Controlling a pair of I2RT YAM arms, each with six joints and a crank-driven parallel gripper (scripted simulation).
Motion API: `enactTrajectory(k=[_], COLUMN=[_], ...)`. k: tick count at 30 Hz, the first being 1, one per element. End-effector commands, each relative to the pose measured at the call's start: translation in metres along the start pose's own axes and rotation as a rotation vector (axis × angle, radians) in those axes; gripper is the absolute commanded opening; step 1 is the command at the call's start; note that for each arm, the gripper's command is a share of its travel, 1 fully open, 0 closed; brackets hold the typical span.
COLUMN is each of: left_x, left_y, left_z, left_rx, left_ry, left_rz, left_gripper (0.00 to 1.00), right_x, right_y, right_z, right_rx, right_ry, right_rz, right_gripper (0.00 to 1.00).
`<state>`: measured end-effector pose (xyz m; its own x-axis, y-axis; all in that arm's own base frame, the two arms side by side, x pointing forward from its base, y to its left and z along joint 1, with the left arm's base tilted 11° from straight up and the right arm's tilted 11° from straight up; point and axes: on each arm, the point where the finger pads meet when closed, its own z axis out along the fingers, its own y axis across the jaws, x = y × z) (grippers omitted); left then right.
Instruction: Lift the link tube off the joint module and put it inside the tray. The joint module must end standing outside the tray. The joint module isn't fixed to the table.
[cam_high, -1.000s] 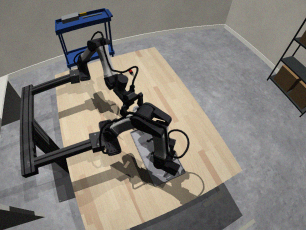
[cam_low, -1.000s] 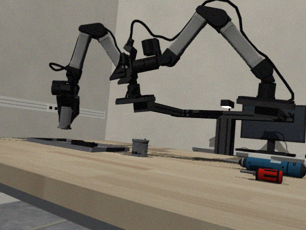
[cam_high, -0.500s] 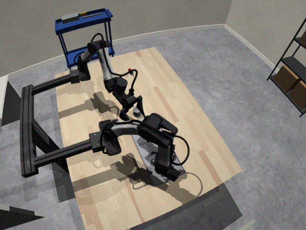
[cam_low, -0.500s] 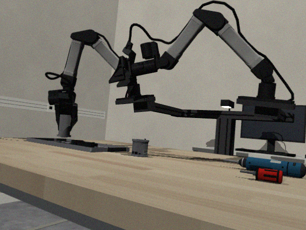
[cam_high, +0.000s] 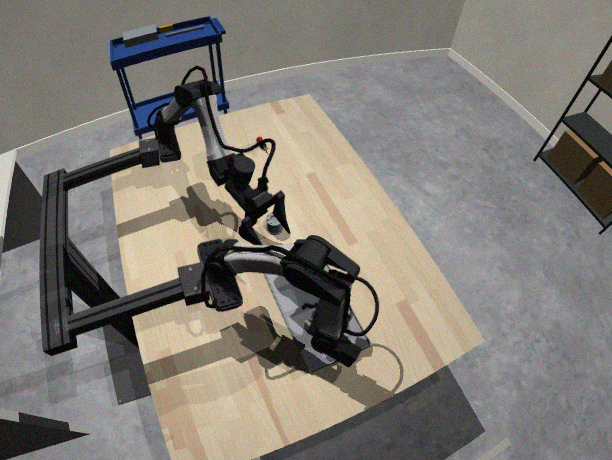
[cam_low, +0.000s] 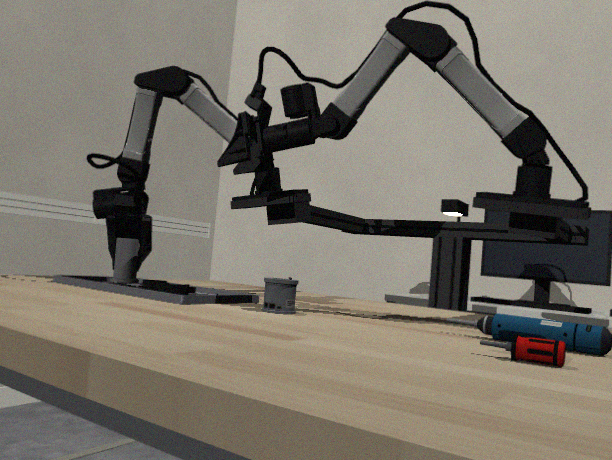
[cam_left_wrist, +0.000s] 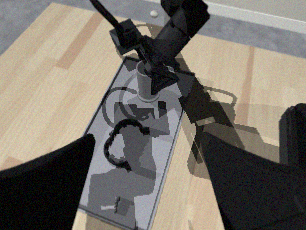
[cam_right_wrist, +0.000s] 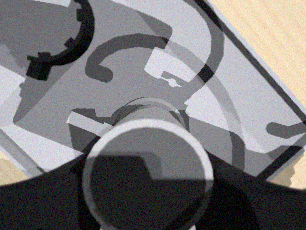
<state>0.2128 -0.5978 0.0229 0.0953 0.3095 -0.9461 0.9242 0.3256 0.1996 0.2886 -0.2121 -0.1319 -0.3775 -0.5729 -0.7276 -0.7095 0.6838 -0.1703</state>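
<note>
The link tube (cam_low: 126, 254) (cam_left_wrist: 142, 82) (cam_right_wrist: 148, 124) is a grey flanged cylinder. It stands upright within the tray (cam_low: 165, 299) (cam_left_wrist: 92, 192) (cam_right_wrist: 250, 100); whether its lower end touches the floor is unclear. My right gripper (cam_low: 127, 265) is shut on it. The grey round joint module (cam_high: 273, 223) (cam_low: 280, 296) stands upright on the table, outside the tray and apart from it. My left gripper (cam_high: 273, 238) (cam_low: 228, 167) (cam_left_wrist: 147, 135) is open and empty, well above the table. In the top view my right arm hides the tube and part of the tray.
A black C-shaped ring (cam_right_wrist: 89, 25) and a small piece (cam_left_wrist: 117, 204) lie in the tray. A blue tool (cam_low: 550, 331) and a red screwdriver (cam_low: 539, 351) (cam_high: 259, 139) lie on the table on the module's other side. The two arms are close together above the table.
</note>
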Motion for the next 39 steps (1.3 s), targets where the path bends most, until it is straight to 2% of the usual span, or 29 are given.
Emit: enactTrajectory(k=[1, 5, 7, 9, 10, 22, 28, 39], left_x=[-0.024, -0.024, -0.024, -0.024, -0.024, -0.024, -0.024, -0.024], left_y=[0.004, 0.004, 0.004, 0.004, 0.004, 0.004, 0.004, 0.004], left_z=[0.006, 0.006, 0.006, 0.006, 0.006, 0.006, 0.006, 0.006], left_rx=[-0.015, -0.015, -0.015, -0.015, -0.015, -0.015, -0.015, -0.015], left_ry=[-0.057, -0.057, -0.057, -0.057, -0.057, -0.057, -0.057, -0.057], left_rz=[-0.009, -0.009, -0.009, -0.009, -0.009, -0.009, -0.009, -0.009], left_gripper=[1.00, 1.00, 1.00, 1.00, 1.00, 1.00, 1.00, 1.00], right_x=[-0.004, 0.002, 0.000, 0.000, 0.000, 0.002, 0.007, 0.006], right_y=[-0.012, -0.012, -0.011, -0.011, -0.010, -0.010, -0.014, -0.020], right_z=[-0.001, 0.004, -0.006, -0.006, -0.013, -0.087, -0.089, -0.085], right_rx=[0.022, 0.025, 0.035, 0.035, 0.037, 0.033, 0.075, 0.350], right_ry=[-0.017, -0.016, -0.013, -0.013, -0.006, 0.010, 0.035, 0.077], right_rz=[-0.011, -0.016, -0.028, -0.028, -0.031, -0.020, 0.026, 0.324], right_gripper=[0.50, 0.50, 0.75, 0.75, 0.81, 0.81, 0.81, 0.81])
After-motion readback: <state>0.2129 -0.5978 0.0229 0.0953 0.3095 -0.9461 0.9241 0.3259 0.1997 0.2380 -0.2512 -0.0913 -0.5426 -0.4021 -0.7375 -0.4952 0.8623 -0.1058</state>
